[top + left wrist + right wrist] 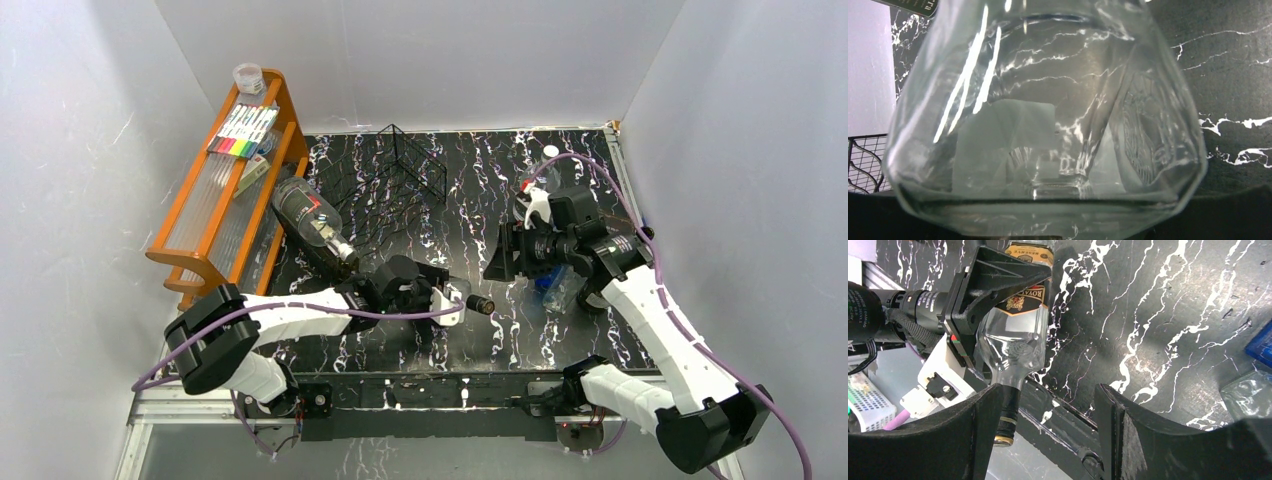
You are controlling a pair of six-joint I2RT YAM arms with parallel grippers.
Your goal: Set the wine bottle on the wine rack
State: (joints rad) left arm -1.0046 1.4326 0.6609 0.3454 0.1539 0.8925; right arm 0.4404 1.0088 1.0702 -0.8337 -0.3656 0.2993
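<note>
The left gripper's jaws clamp the clear glass wine bottle, well short of the black wire wine rack; the right gripper's jaws stand apart. We judge it heavy, slick, breakable: hold the body.

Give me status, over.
Left gripper shut on wine bottle. Right gripper open, at its neck. Not yet on wine rack. Second bottle between rack and orange shelf.

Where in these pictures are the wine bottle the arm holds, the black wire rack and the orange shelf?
wine bottle (1015,347): right wrist view, on its clear glass shoulder.
wine rack (418,165): top external view, on its upright grid panel.
orange shelf (185,262): top external view, on its near wooden end.
</note>
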